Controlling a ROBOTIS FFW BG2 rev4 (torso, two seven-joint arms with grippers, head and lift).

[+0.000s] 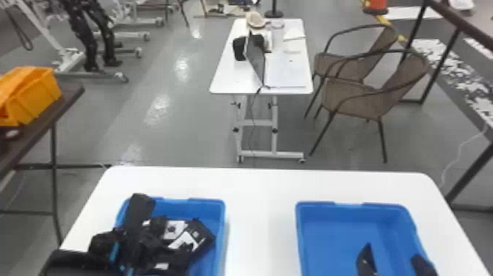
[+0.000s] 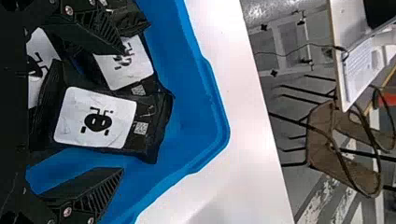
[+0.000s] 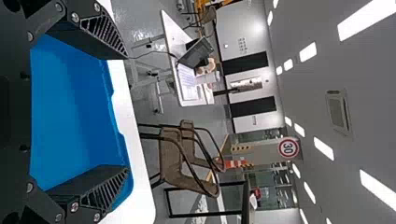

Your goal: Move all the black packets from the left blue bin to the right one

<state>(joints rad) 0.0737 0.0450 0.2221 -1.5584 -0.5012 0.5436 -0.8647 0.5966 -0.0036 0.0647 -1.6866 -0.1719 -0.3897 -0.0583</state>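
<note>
Two black fingers [image 2: 88, 29] of the left gripper [image 1: 136, 235] are held wide apart over the left blue bin [image 1: 223, 224]. Between them, in the left wrist view, one black packet [image 2: 98, 116] is framed, its white label marked with a black bug-like figure and a small square code beside it. Just beside it, a second black packet [image 2: 125, 63] with a similar label is seen, and part of another label is shown closer to the wrist. In the head view, a heap of the packets is gathered in the left bin, overlapped and turned at various angles.

The right gripper [image 1: 392, 254] is held at the right blue bin [image 1: 315, 203], its fingers also spread apart, with one placed over the bin's inside and the other near its right wall. Both bins are set on a white table [image 1: 262, 194], well apart from each other.

Farther off, a wheeled white table [image 1: 238, 79] is topped by an open laptop [image 1: 255, 58]. Two woven chairs [image 1: 352, 95] are placed to its right, and a yellow-orange bin [image 1: 33, 93] is kept on a dark table [image 1: 69, 91] at the left.
</note>
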